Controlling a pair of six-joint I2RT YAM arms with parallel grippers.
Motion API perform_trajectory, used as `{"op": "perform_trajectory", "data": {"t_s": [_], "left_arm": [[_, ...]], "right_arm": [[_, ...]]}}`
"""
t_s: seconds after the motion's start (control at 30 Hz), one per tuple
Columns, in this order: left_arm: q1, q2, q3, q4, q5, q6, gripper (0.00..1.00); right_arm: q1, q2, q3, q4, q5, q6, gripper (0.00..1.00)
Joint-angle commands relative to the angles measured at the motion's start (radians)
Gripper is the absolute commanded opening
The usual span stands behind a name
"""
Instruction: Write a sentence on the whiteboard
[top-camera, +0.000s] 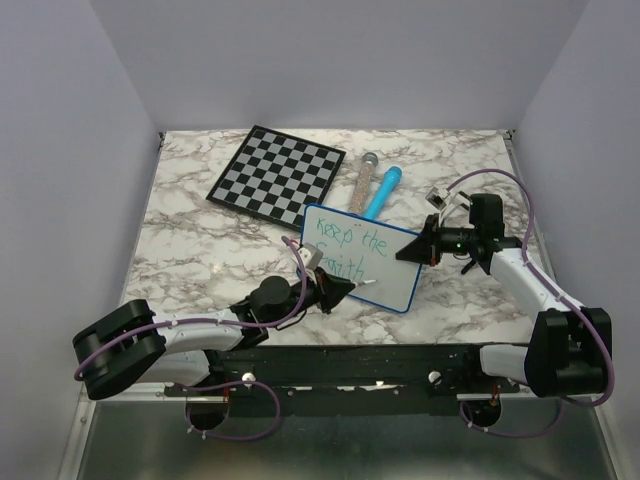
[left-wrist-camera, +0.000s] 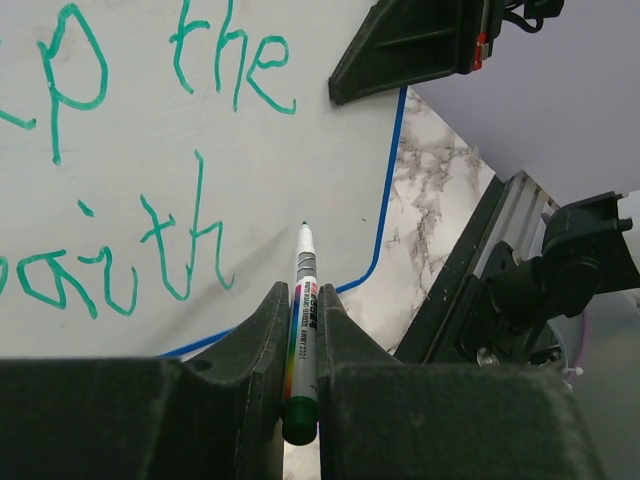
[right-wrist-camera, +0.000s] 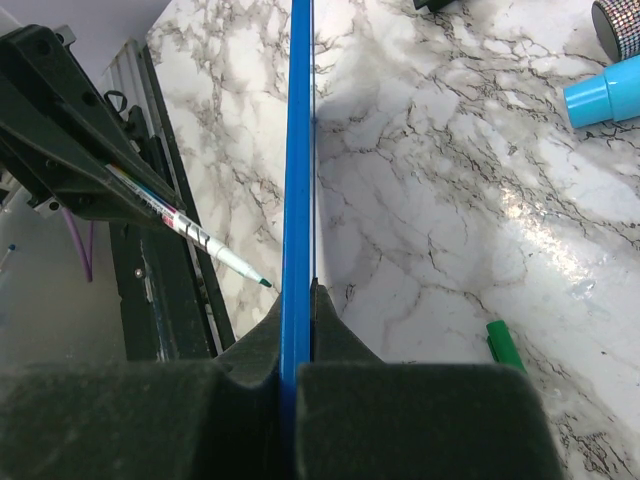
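Note:
The whiteboard (top-camera: 385, 270) is held up over the middle of the marble table, white with a thin blue rim. Green handwriting, the sentence (top-camera: 350, 240), reads "Keep the" with a second line "faith" (left-wrist-camera: 150, 255) under it. My left gripper (top-camera: 345, 290) is shut on a white marker (left-wrist-camera: 305, 300) with a green end cap. The marker's tip points at the board just right of the last letter; contact cannot be told. My right gripper (top-camera: 408, 252) is shut on the whiteboard's right edge, and the rim (right-wrist-camera: 298, 150) runs edge-on between its jaws. The marker (right-wrist-camera: 215, 245) also shows there.
A black-and-white chessboard (top-camera: 277, 172) lies at the back left. A glittery tube (top-camera: 362, 178) and a blue tube (top-camera: 383, 192) lie behind the whiteboard. A green cap (right-wrist-camera: 505, 345) rests on the marble under the right gripper. The black rail (top-camera: 350, 360) runs along the near edge.

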Motion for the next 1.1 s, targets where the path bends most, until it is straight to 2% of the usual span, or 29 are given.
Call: {"op": "perform_trajectory", "data": {"t_s": [0.0, 1.07], "left_arm": [[-0.006, -0.008, 0.008, 0.045, -0.044, 0.015, 0.00], [-0.020, -0.017, -0.006, 0.042, -0.093, 0.021, 0.00]], "right_arm": [[0.006, -0.008, 0.045, 0.024, -0.068, 0.006, 0.01], [0.005, -0.002, 0.042, 0.032, -0.065, 0.012, 0.01]]}}
